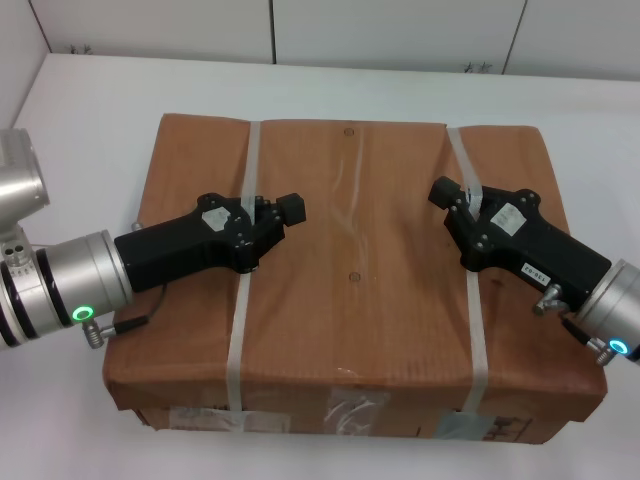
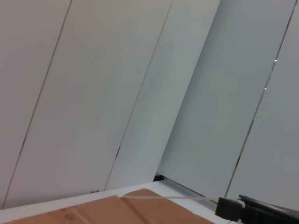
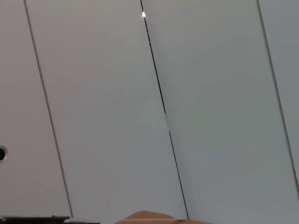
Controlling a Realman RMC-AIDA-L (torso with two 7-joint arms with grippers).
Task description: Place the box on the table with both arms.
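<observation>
Head view: the box (image 1: 350, 290), wrapped in brown paper and bound by two whitish straps, is held by its straps over the white table (image 1: 100, 100), its near edge at 6 o'clock fully inside the frame. Tape and labels run along that near side, only partly readable.

The left gripper (image 1: 285, 212) reaches in from 9 o'clock over the left strap (image 1: 243, 280), its black body lying on or just above the box top; its fingers are together. The right gripper (image 1: 447, 195) comes in from 4 o'clock across the right strap (image 1: 470, 300), fingers likewise together. Each gripper holds its strap.

The left wrist view shows mostly wall panels (image 2: 140, 93), with a sliver of box (image 2: 121, 210) and a black gripper part (image 2: 252, 210) at the frame edge. The right wrist view is nearly all wall, with only a brown corner (image 3: 149, 217).
</observation>
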